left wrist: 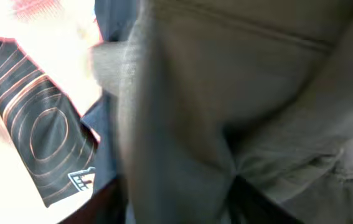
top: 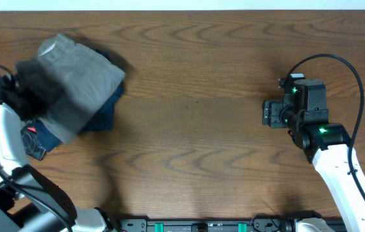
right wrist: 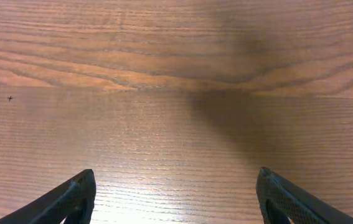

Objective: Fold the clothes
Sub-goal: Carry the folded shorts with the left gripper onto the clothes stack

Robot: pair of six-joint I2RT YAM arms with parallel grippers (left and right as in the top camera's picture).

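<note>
Your right tool hangs wide open over the brown wooden tabletop, idle. Whether your left tool is gripping cannot be told, because cloth hides its fingers. The plain grey woven shorts lie bundled on a navy blue folded garment at the left. Folding looks nearly done; squaring up remains.

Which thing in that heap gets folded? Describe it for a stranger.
Look at the left end of the wooden table, where clothes lie heaped. The grey shorts lie on top. They are plain grey, unlike the navy garment beneath and the red-and-black patterned one beside it.
</note>
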